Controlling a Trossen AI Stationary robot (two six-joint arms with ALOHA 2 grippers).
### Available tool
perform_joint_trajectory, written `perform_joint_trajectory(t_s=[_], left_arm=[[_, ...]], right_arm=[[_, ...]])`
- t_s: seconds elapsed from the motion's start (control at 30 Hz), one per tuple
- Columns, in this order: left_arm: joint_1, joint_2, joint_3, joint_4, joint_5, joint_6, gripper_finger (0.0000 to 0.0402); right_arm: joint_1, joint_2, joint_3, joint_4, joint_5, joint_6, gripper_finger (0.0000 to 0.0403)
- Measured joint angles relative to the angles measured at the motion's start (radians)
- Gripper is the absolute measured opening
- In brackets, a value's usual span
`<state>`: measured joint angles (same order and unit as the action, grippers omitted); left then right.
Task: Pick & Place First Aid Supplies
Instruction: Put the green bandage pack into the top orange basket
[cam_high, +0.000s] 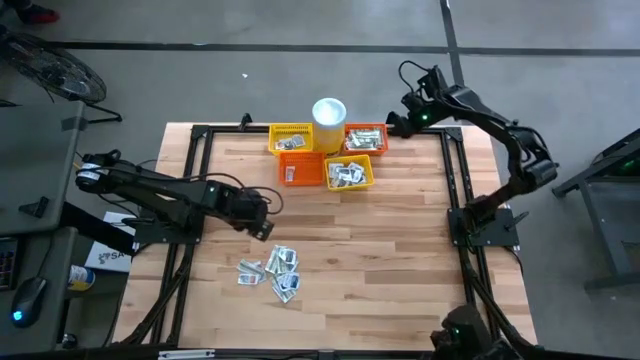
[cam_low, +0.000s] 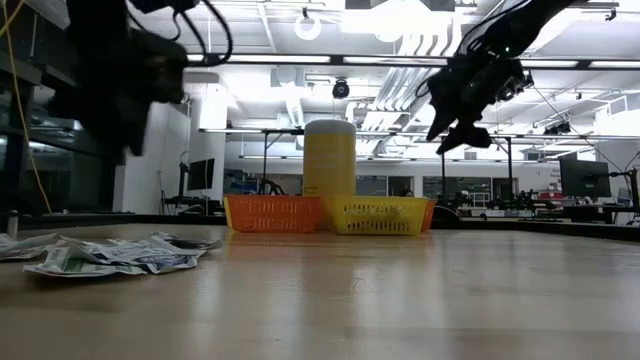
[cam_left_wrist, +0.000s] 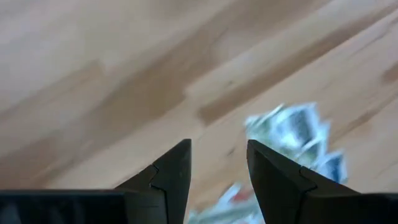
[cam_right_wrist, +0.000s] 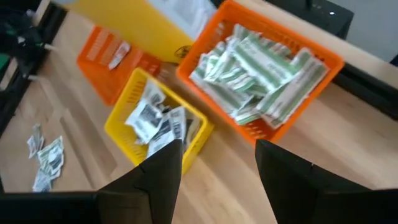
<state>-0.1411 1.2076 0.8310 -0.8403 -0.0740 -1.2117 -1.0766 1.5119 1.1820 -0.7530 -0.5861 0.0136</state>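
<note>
- Your loose first aid supplies (cam_high: 272, 271) lie scattered low and left of centre in the high view — small flat white and grey sachets with dark print, some overlapping, on bare wood.
- More of them sit sorted in the baskets near the top centre: pale green packets fill the orange basket (cam_right_wrist: 323, 62) at the right, and grey-white ones lie in the yellow basket (cam_right_wrist: 121, 124) beside it.
- A second yellow basket (cam_high: 291, 139) and a second orange basket (cam_high: 300, 171) stand to their left, touching, around a yellow canister with a white lid (cam_high: 329, 113).
- The left gripper (cam_high: 266, 229) hangs just above the loose pile, off the wood; its fingers stand apart with nothing between them.
- The right gripper (cam_high: 392, 122) is at the upper right of the high view, just beside the basket of green packets — fingers apart too, holding nothing.
- You are working on a pale wooden butcher-block table (cam_high: 400, 260) with a black frame along its edges.
- The low view shows an open workshop behind it, with ceiling lights, monitors and benches.
</note>
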Motion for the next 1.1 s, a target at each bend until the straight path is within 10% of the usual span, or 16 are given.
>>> perform_joint_trajectory(t_s=[0.4, 1.1], left_arm=[[-0.195, 0.000, -0.051, -0.065, 0.041, -0.201, 0.0154], [-0.394, -0.005, -0.387, 0.439, 0.070, -0.487, 0.0154]], right_arm=[[0.136, -0.109, 0.000, -0.067, 0.000, -0.019, 0.0197], [0.303, -0.226, 0.000, -0.077, 0.058, 0.056, 0.0197]])
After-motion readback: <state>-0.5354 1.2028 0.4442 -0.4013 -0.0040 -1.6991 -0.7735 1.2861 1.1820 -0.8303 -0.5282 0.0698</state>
